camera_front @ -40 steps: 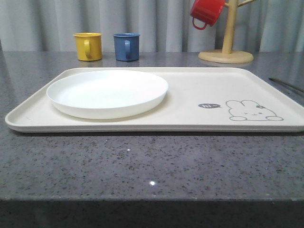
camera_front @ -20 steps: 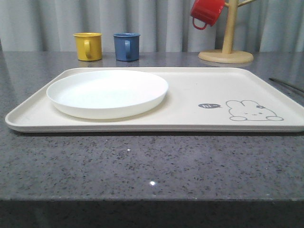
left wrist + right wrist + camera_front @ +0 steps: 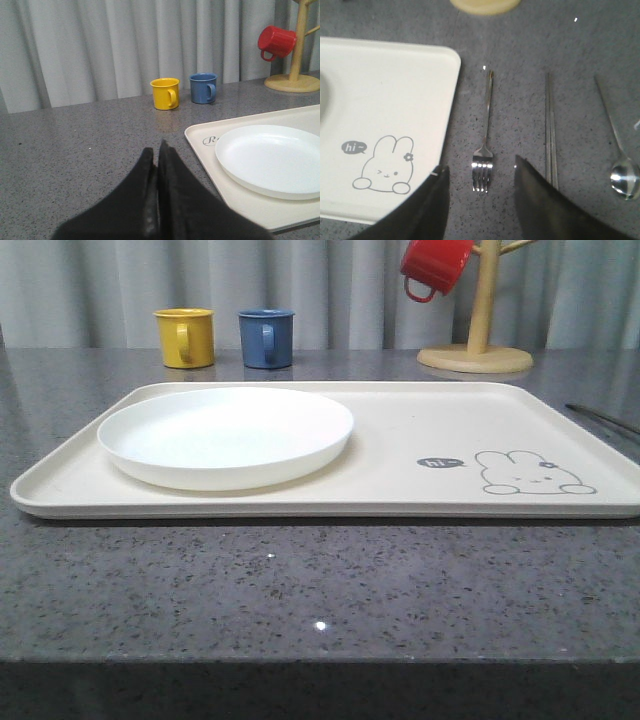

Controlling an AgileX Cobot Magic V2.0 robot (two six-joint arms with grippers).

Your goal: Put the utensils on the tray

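Note:
The cream tray (image 3: 400, 430) with the rabbit drawing lies across the table, and the round white plate (image 3: 226, 435) rests on its left half. In the right wrist view a silver fork (image 3: 485, 145), the flat chopsticks (image 3: 550, 130) and a spoon (image 3: 620, 160) lie side by side on the grey counter, off the tray (image 3: 395, 90). My right gripper (image 3: 480, 172) hangs open above the fork's tines, a finger on either side. My left gripper (image 3: 156, 152) is shut with nothing in it, over bare counter left of the tray (image 3: 200, 145) and plate (image 3: 272, 157).
A yellow mug (image 3: 186, 337) and a blue mug (image 3: 267, 337) stand behind the tray. A wooden mug tree (image 3: 478, 335) at the back right carries a red mug (image 3: 434, 264). The end of the fork's handle shows at the right edge.

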